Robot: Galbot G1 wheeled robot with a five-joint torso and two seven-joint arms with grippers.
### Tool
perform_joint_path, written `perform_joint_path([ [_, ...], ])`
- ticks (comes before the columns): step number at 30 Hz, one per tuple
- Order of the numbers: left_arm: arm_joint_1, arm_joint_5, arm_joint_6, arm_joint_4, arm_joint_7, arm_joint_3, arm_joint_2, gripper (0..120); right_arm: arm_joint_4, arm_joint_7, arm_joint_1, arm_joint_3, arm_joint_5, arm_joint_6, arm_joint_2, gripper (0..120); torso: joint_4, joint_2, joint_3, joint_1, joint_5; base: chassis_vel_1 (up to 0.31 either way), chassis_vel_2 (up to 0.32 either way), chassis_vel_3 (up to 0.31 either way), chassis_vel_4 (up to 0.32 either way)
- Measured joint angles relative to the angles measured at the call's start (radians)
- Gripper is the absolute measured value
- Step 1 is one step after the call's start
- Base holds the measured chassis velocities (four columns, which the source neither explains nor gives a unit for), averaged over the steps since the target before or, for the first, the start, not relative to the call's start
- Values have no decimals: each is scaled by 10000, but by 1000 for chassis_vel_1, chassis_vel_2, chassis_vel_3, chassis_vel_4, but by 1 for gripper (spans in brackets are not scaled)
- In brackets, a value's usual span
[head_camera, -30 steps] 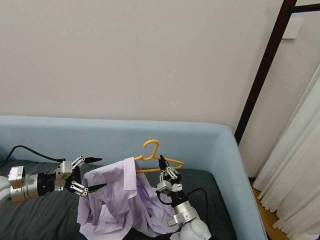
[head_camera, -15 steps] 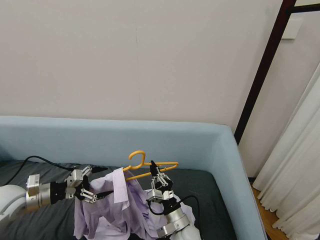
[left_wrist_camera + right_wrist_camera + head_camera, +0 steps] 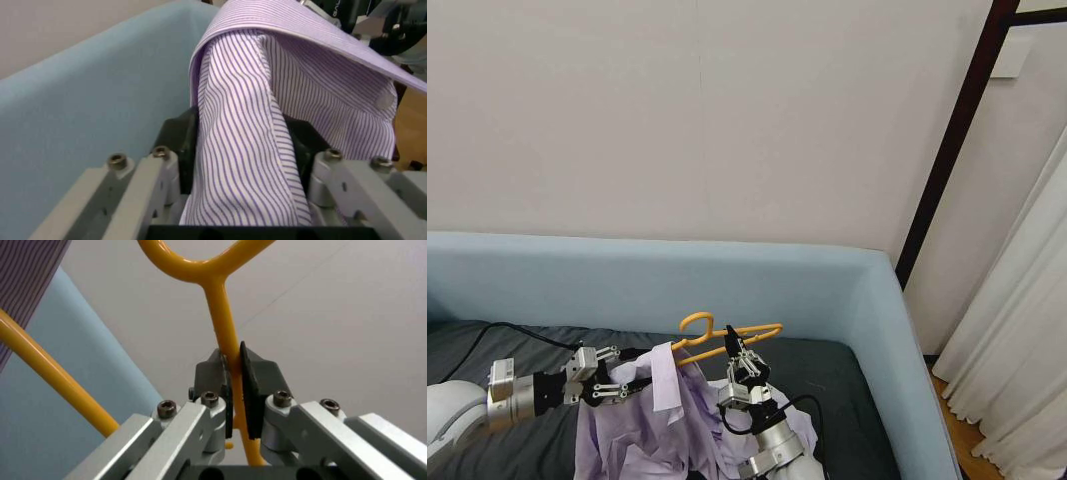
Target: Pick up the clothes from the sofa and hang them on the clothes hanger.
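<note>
Dressing the hanger above the sofa seat.

Left first: taking a fold of the purple-striped shirt (image 3: pixel 247 125) in the left gripper (image 3: pixel 615 376), fingers still closing onto the cloth just under the collar, presumably to draw that shoulder along the hanger's arm. Centre: clamping the yellow hanger (image 3: pixel 223 315) in the right gripper (image 3: pixel 745 365), pads shut tight on the arm beside the hook, likely holding it raised so the fabric drapes free rather than bunching on the dark cushion (image 3: pixel 857 390). Draped mostly over the hanger's left end, the other end bare. Rightward: hemmed in by the blue sofa back (image 3: pixel 827 285) behind and the armrest (image 3: pixel 917 400) beside; open room only upward, toward the dark post (image 3: pixel 949 150) and curtain (image 3: pixel 1017 340).
</note>
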Motion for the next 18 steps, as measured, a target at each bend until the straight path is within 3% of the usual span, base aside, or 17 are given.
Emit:
perform_joint_path([
  [3, -28, 0, 0, 22, 7, 29, -19, 28, 18, 1, -5, 8, -1, 0, 2, 4, 0, 0, 0, -1, 1, 0, 0, 0, 0],
  [7, -43, 0, 0, 32, 11, 46, -30, 28, 22, 1, -8, 10, 0, 0, 1, 4, 0, 0, 0, 0, 1, 0, 0, 0, 0],
  [8, -60, -1, 1, 45, 12, 63, -43, 11, 37, 3, -20, 17, -1, 1, 1, 4, 0, 0, 0, -1, 0, 0, 0, 0, 0],
  [9, -72, -1, 0, 55, 13, 77, -52, 7, 49, 5, -27, 18, -1, 3, -3, 4, 0, 0, 0, -1, 0, 0, 0, 0, 0],
  [11, -92, -3, 0, 67, 16, 100, -63, 7, 58, 7, -35, 20, -1, 6, -11, 6, 0, 0, 0, 0, 0, 0, 0, 0, 0],
  [16, -284, -11, -10, 238, 156, 268, -172, 7, 132, 51, -74, 7, 232, 77, -67, 30, 0, 0, 0, -1, 0, 0, 0, 0, 0],
  [18, -291, -19, -11, 261, 199, 271, -193, 7, 137, 56, -71, -7, 276, 95, -58, 33, 0, 0, 0, 0, 0, 0, 0, 0, 0],
])
